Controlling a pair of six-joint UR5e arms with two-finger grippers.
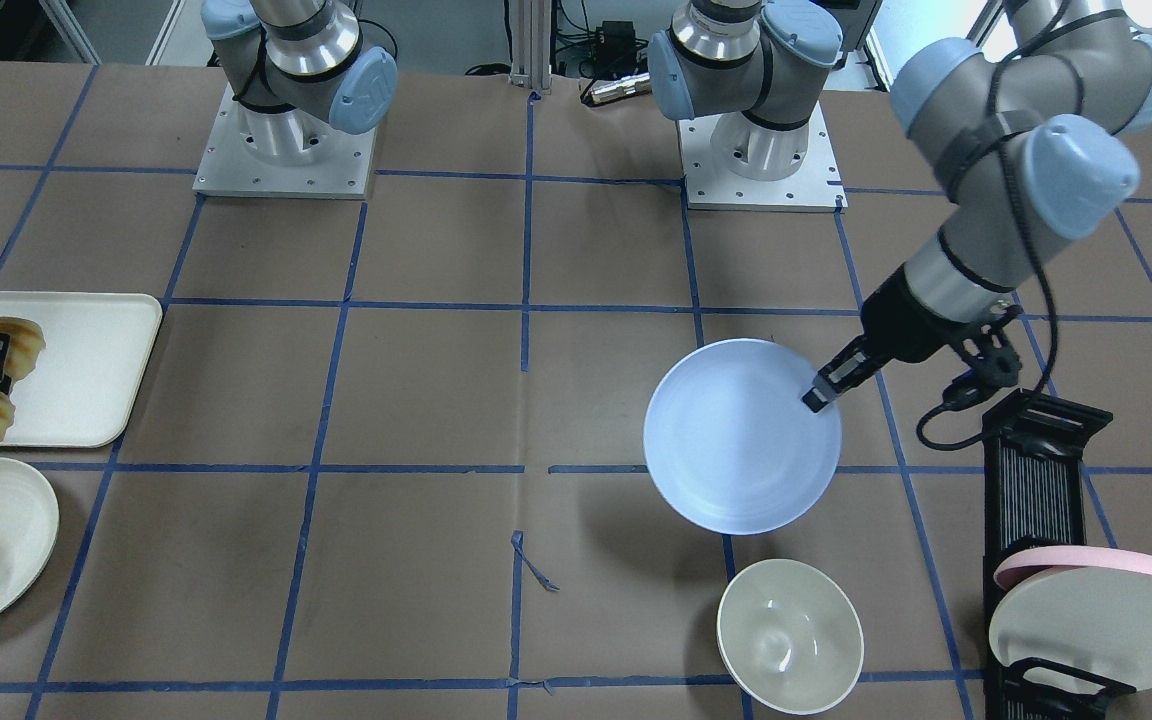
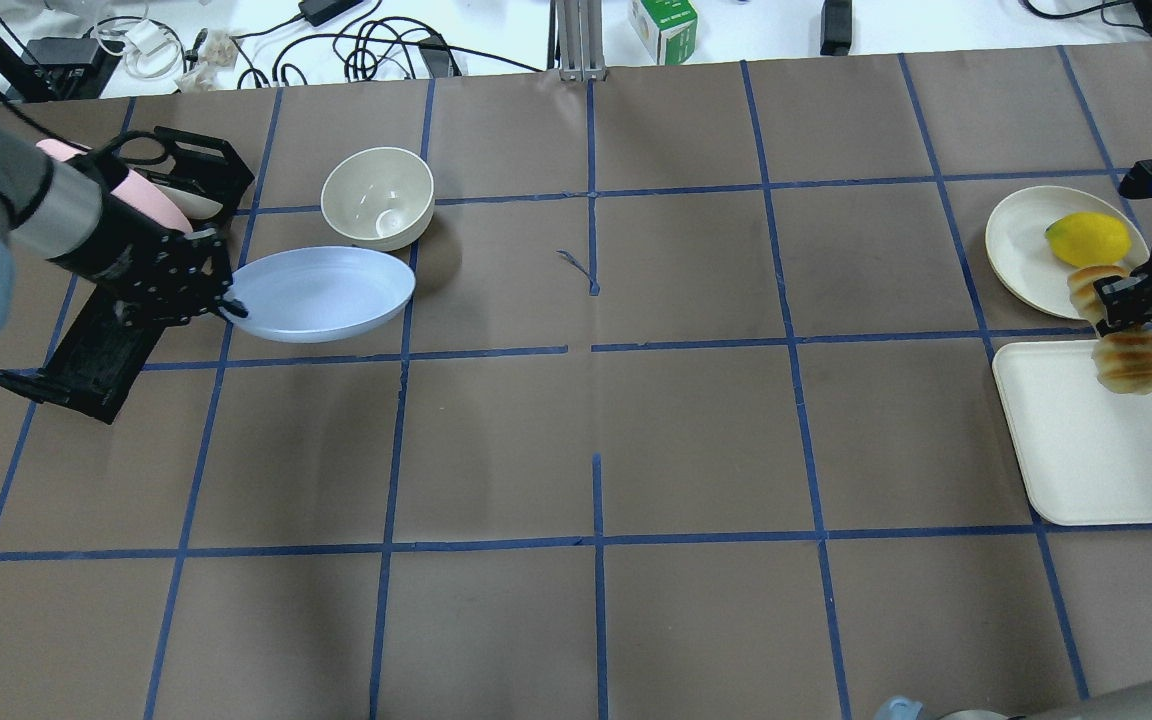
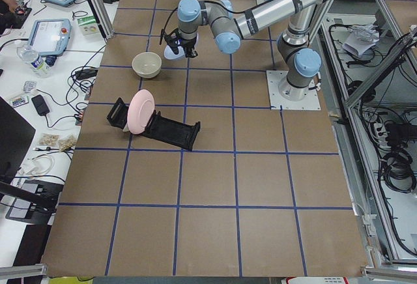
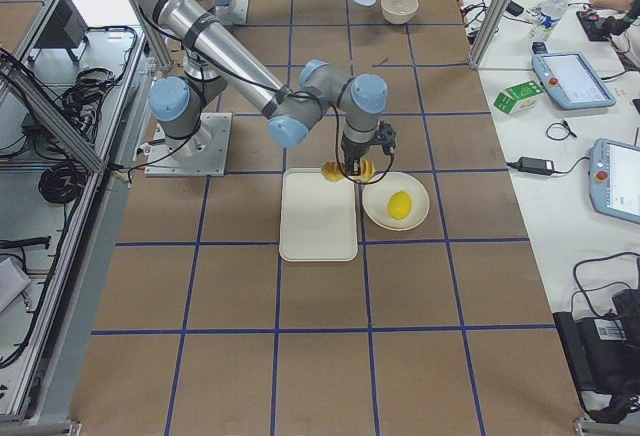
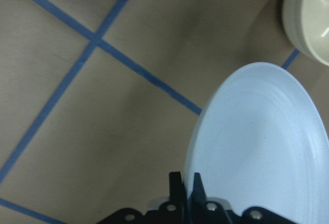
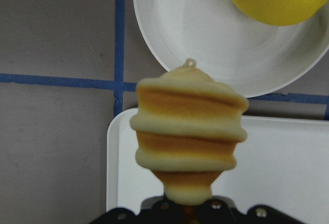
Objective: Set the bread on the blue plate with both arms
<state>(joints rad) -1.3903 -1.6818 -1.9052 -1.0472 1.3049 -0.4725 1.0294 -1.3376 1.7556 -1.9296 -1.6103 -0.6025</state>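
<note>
- Left gripper (image 1: 822,396): jaws closed on the rim of the blue plate (image 1: 736,440), which is held tilted above the table on the left, near the cream bowl (image 1: 789,635).
- Right gripper (image 2: 1126,296): jaws clamped across the middle of the bread (image 2: 1131,362), which is raised over the far edge of the white tray (image 2: 1106,460), on the right.

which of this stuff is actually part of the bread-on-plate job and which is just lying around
Part of the job:
bread, held in the right pincer
blue plate, held by its rim in the left pincer

Just lying about:
cream bowl
lemon on a white plate
tray
pink-rimmed plate in a black rack
</note>
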